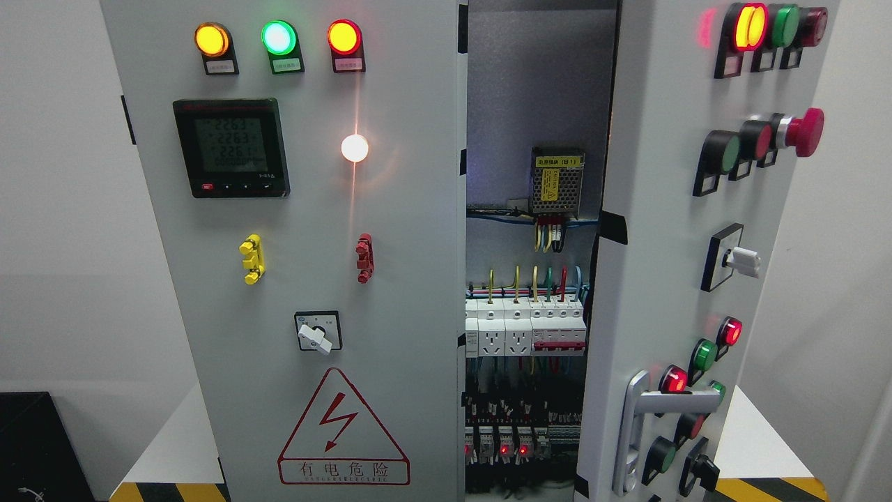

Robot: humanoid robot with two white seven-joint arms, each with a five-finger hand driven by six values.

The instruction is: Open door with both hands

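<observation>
A grey electrical cabinet fills the head view. Its left door (306,279) is shut and carries three lit lamps, a black digital meter (231,147), yellow and red clips, a rotary switch (318,332) and a red hazard triangle. The right door (683,279) stands swung partly open toward me, with a silver lever handle (651,425) near its lower edge and rows of lamps and buttons. The gap between the doors shows the inside (536,279) with a power supply, wiring and breakers. Neither hand nor arm is in view.
The cabinet stands on a white base (174,439) with yellow-black hazard tape at the front. A black box (35,446) sits at the lower left. White walls lie behind on both sides. A red mushroom button (805,132) sticks out from the right door.
</observation>
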